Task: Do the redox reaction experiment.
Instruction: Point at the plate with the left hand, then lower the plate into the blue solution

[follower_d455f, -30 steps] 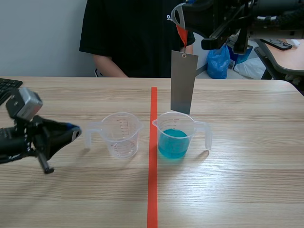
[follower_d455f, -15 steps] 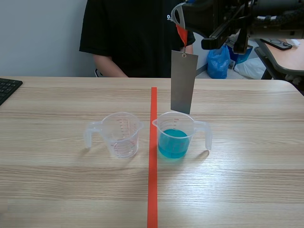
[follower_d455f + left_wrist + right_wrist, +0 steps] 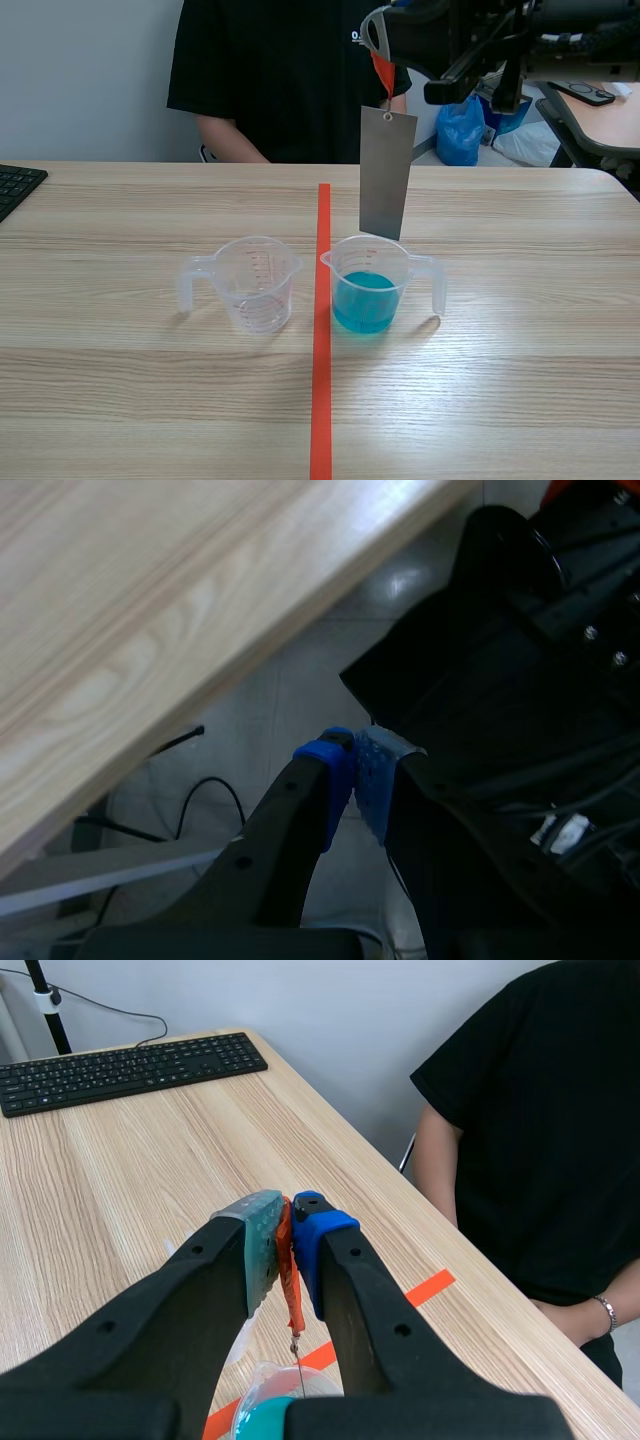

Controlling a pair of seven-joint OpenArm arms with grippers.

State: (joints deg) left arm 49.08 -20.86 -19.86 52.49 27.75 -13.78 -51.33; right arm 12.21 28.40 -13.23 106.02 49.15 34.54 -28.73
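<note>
Clamping my right end effector (image 3: 288, 1225) on an orange tab (image 3: 382, 72), I hang the grey metal plate (image 3: 386, 172) just over the cup of blue liquid (image 3: 372, 290), beside an empty cup (image 3: 255, 285); my left end effector (image 3: 355, 770), pressed together on nothing, sits beyond the desk (image 3: 520, 330) edge

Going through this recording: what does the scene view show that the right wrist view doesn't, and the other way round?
Only the scene view: the flat face of the grey metal plate, hanging above the blue-liquid cup; the whole empty clear cup across the tape line from it; a blue bag behind the table. Only the right wrist view: the right end effector seen close, shut on the orange tab; the whole keyboard; the person's wristband. Both: orange tab, blue-liquid cup, tape line, person, table.
</note>
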